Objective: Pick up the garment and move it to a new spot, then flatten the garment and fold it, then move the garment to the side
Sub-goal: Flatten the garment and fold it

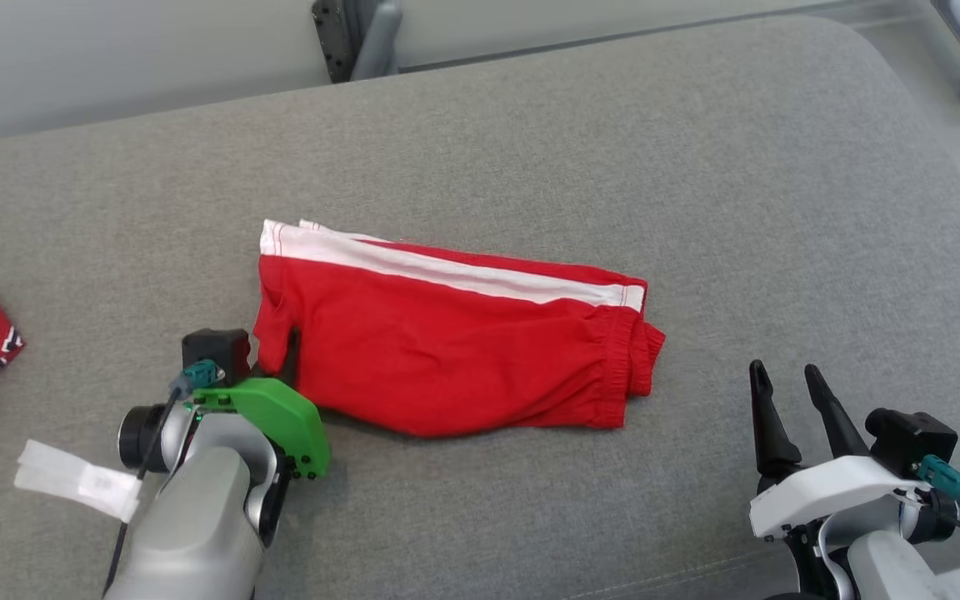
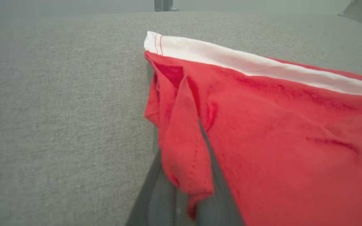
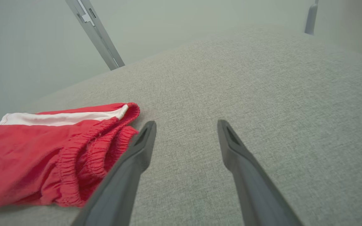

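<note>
Red shorts (image 1: 447, 342) lie folded mid grey cushion (image 1: 530, 150), white stripe along far edge, waistband (image 1: 626, 358) twd robot's R. L gripper (image 1: 287, 357) pressed together on leg hem flap (image 2: 184, 150) at shorts' L edge, thin fold pinched btwn fingers. R gripper (image 1: 784, 371) spread wide, empty, near waistband but apart. Cloth looks light, soft, floppy: prob sags + unfolds if lifted by one corner. Not fragile; some drag on fabric top likely. Better hold: all layers at hem, plus waistband end w/ R, so fold keeps.

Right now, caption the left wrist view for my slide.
Left hand pinching a hem fold of the red shorts on the grey padded surface.
</note>
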